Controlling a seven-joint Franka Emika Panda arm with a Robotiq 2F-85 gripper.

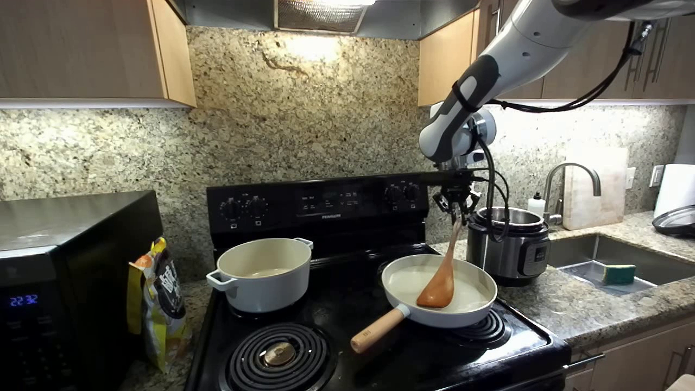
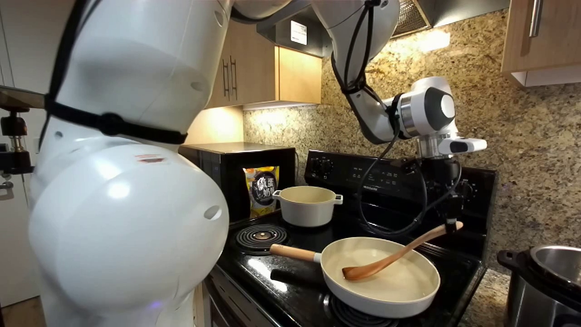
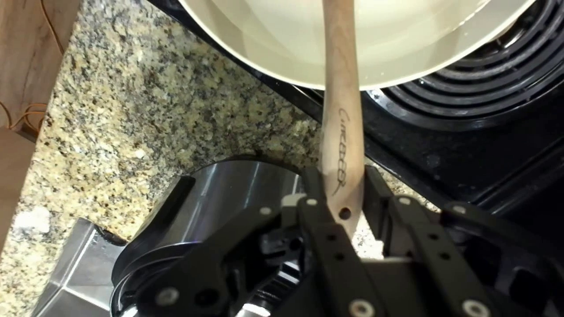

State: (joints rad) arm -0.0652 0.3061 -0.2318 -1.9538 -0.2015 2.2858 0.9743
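My gripper [image 3: 343, 177] is shut on the handle end of a wooden spatula [image 3: 343, 127], one finger pressed to each side just ahead of the small hole. In both exterior views the spatula [image 1: 441, 282] [image 2: 386, 262] slants down from the gripper [image 1: 457, 213] [image 2: 450, 225] into a cream-lined frying pan [image 1: 473, 288] [image 2: 404, 284]. Its broad orange-brown blade lies low inside the pan; whether it presses on the bottom I cannot tell. The pan sits on a stove coil, and its wooden handle [image 1: 378, 329] points toward the front of the stove. I see no food in the pan.
A white two-handled pot [image 1: 274, 285] stands on another burner. Close beside the gripper is a steel pressure cooker [image 1: 502, 252] on the granite counter, with a sink [image 1: 575, 260] and sponge [image 1: 619, 274] beyond. A snack bag [image 1: 165, 304] leans by the microwave [image 1: 81, 282].
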